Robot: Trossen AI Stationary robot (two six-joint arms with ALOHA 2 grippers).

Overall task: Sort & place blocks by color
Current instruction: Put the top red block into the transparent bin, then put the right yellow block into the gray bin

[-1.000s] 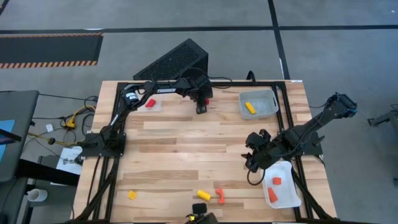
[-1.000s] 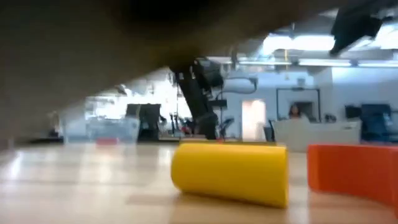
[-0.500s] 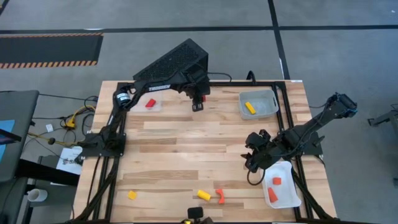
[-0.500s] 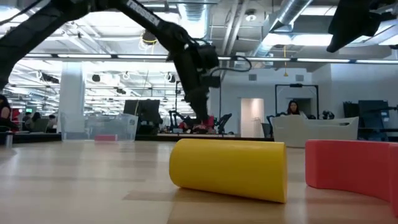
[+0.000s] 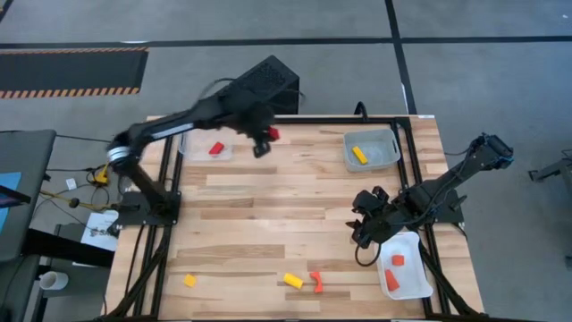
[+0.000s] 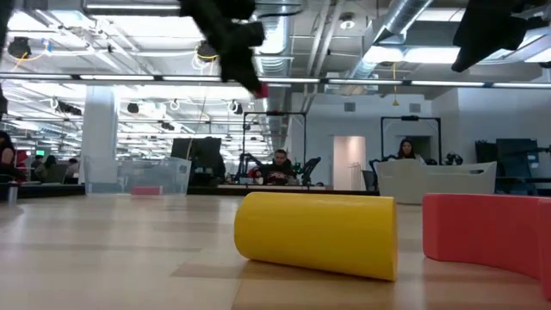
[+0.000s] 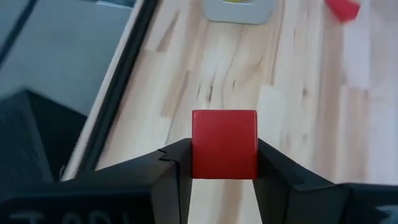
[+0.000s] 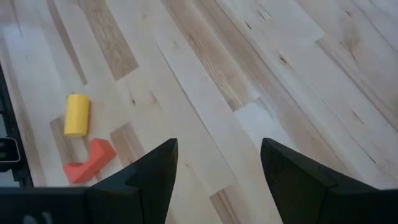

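My left gripper hangs high over the table's far side, shut on a red cube, which also shows in the low view. To its left a clear tray holds a red block. At the far right another clear tray holds a yellow block. Lying on the wood near the front edge are a yellow cube, a yellow cylinder and a curved orange block. My right gripper waits open above the table's right side. My left gripper pinches the red cube by two opposite side faces between its two fingers. The fingers slant down toward the table's right. The cube sits square between them, lifted well clear of the table.
A white tray at the near right corner holds two orange blocks. A dark slanted box stands beyond the far edge. A black frame runs along the table's sides. Bare wood fills the middle.
My left gripper has risen steeply from the table's far middle and drifted toward the left, toward the tray with the red block. It stays shut on the red cube, which has been lifted clear of the wood. A dark thing at the table's front edge no longer blocks the low view.
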